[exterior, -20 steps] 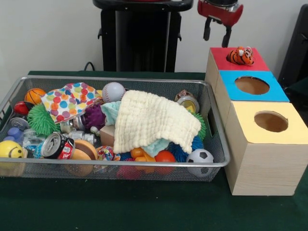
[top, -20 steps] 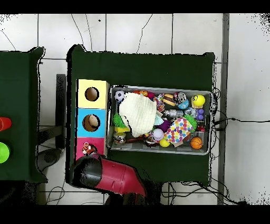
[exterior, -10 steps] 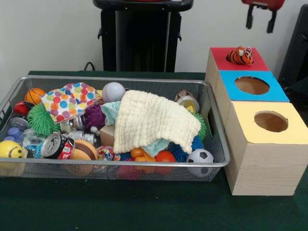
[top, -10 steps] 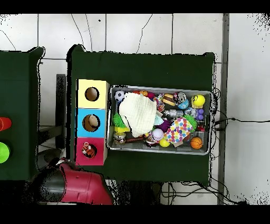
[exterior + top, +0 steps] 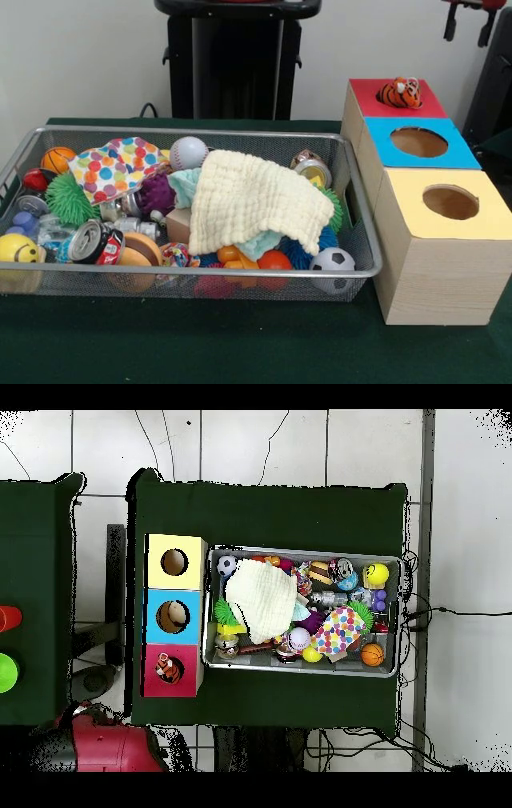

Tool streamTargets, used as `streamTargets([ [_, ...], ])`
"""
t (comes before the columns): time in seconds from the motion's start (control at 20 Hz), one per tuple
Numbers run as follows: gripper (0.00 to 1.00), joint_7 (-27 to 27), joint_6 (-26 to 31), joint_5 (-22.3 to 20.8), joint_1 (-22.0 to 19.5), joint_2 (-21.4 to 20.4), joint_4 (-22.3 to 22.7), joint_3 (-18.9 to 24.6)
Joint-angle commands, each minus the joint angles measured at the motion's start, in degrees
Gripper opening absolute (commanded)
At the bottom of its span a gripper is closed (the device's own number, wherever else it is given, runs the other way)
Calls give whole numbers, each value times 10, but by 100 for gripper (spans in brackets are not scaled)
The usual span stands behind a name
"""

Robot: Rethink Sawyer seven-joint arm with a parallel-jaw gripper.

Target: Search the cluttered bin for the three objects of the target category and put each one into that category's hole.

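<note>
A small orange striped tiger toy (image 5: 399, 92) lies on the red box (image 5: 368, 102), over its hole, and shows from above as the tiger toy (image 5: 168, 671). Beside it stand the blue box (image 5: 460, 152) and the yellow box (image 5: 416, 212), each with an open round hole. The wire bin (image 5: 200, 273) is full of toys, with a cream cloth (image 5: 256, 200) draped over the middle. My gripper (image 5: 468, 24) hangs open and empty at the top right corner, high above and behind the boxes. The overhead view shows only the red arm (image 5: 100, 749), off the table.
In the bin lie a polka-dot cloth (image 5: 116, 164), a baseball (image 5: 189, 152), a basketball (image 5: 57, 158), a green spiky ball (image 5: 70, 198), a soda can (image 5: 90, 242), a yellow smiley ball (image 5: 18, 250) and a soccer ball (image 5: 331, 261). A black stand (image 5: 232, 60) rises behind.
My gripper has risen from just above the red box and swung away to the right, leaving the tiger toy on the red box. The bin's contents have not moved.
</note>
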Motion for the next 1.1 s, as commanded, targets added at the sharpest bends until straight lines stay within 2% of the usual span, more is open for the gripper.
streamTargets([
  [0.05, 100, 145, -85, 38, -19, 56, 2, 20],
  [0.5, 100, 144, -229, 28, -60, 137, 21, 82],
  [0.8, 100, 142, -281, 19, -67, 185, 9, 90],
  [1.1, 100, 158, -327, 15, -84, 201, 15, 122],
])
